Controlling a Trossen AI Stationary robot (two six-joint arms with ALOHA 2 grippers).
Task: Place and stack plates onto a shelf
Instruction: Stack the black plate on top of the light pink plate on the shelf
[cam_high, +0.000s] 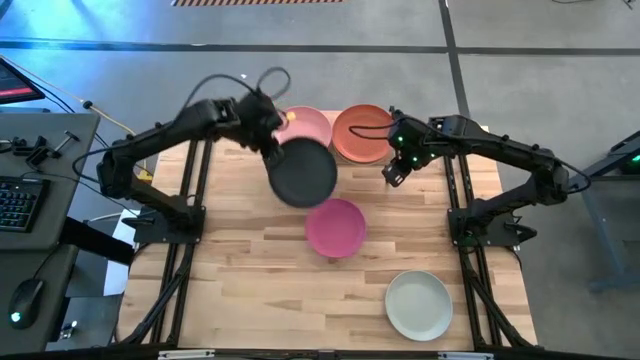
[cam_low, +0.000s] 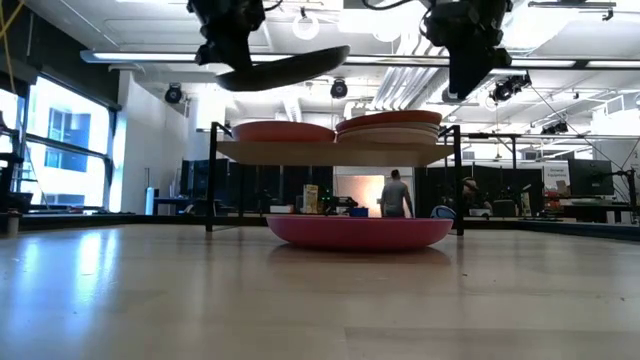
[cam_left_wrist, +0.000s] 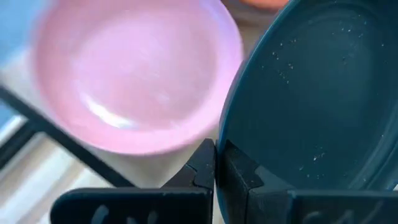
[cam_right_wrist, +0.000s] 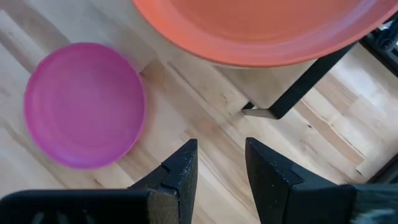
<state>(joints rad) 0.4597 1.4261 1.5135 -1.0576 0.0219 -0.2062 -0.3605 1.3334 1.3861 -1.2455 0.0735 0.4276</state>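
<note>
My left gripper (cam_high: 270, 150) is shut on a charcoal plate (cam_high: 303, 172), held in the air in front of the shelf (cam_low: 330, 152). A light pink plate (cam_high: 308, 125) lies on the shelf's left half. A stack topped by a terracotta orange plate (cam_high: 362, 132) lies on its right half. A magenta plate (cam_high: 335, 227) rests on the table in front of the shelf. My right gripper (cam_high: 392, 175) is open and empty, above the table beside the shelf's right end. My left gripper pinches the charcoal plate's rim (cam_left_wrist: 229, 163) between its two fingers, one on the plate's upper face and one beneath. The plate is lifted clear, above shelf height, and tilted, its free side higher (cam_low: 285, 68).
A pale mint-white plate (cam_high: 419, 304) lies near the table's front right. The shelf's black leg (cam_right_wrist: 298, 87) stands just ahead of my right gripper (cam_right_wrist: 221, 168). Bare wood lies at the table's left and front left. A person (cam_low: 397, 195) stands far behind in the room.
</note>
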